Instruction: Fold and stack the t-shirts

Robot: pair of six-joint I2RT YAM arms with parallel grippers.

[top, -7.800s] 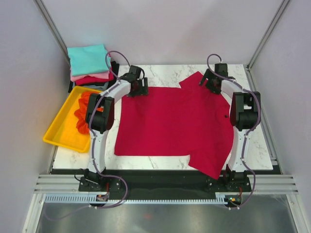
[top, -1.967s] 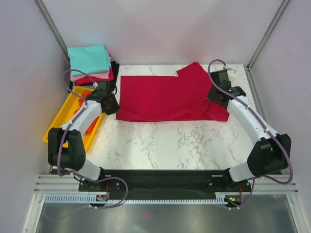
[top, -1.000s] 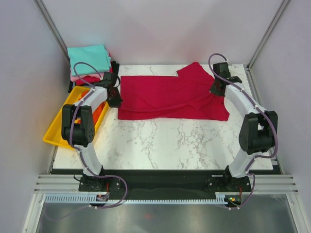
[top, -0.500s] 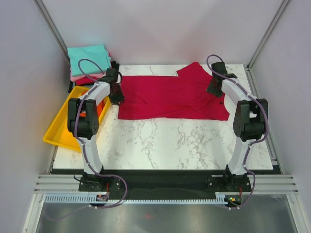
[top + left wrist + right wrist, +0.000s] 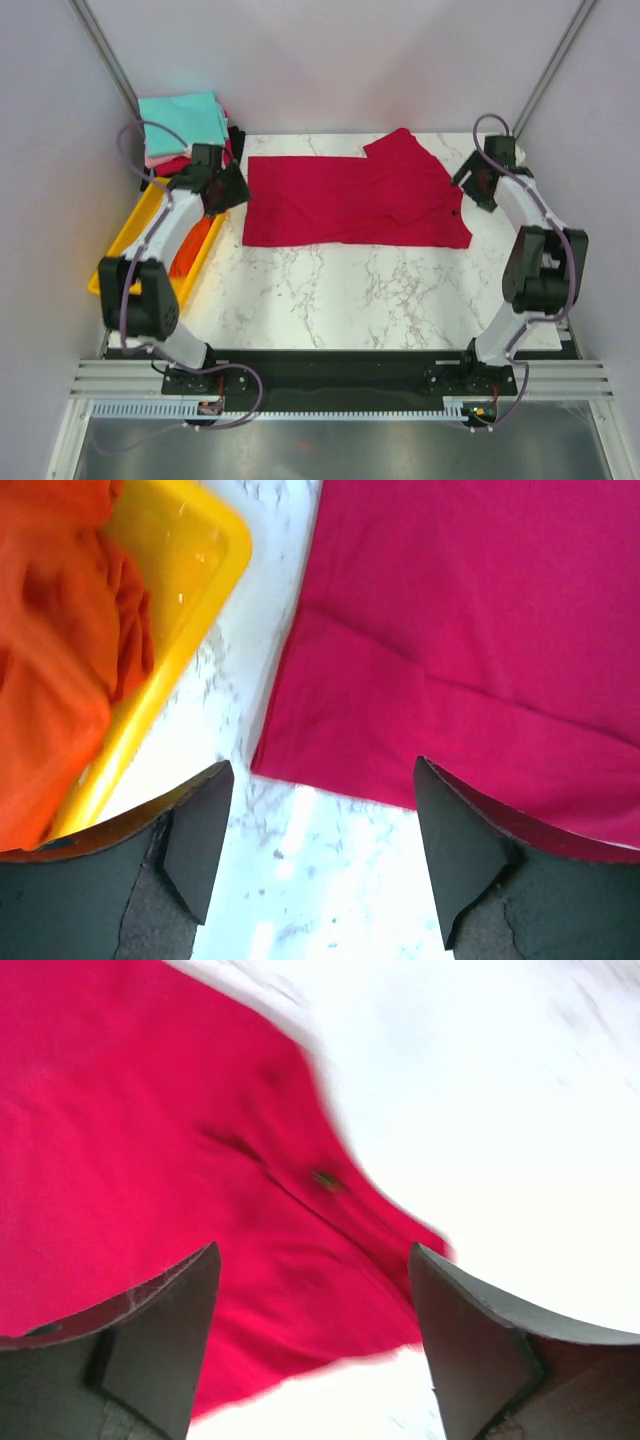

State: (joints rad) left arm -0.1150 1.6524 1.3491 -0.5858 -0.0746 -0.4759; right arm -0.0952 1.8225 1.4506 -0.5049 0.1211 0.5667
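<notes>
Step in hand: lengthwise fold done. The crimson shirt (image 5: 350, 205) lies doubled on the counter (image 5: 350, 290), upper centre of the frame. The left hand (image 5: 222, 188) and right hand (image 5: 476, 186) hover beside its ends, fingers apart, empty. Next move, probably: regrip both ends and briefly adjust them.

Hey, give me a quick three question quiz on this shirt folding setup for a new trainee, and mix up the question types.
1. True or false: the left gripper or the right gripper is gripping the crimson t-shirt.
2. What lies in the yellow tray? A) a teal t-shirt B) the orange t-shirt C) a black t-shirt
3. Fill in: the top shirt on the folded stack at the far left corner of the table is ____.
Key: 1 false, both stand open with nothing between their fingers; 2 B; 3 teal.
</notes>
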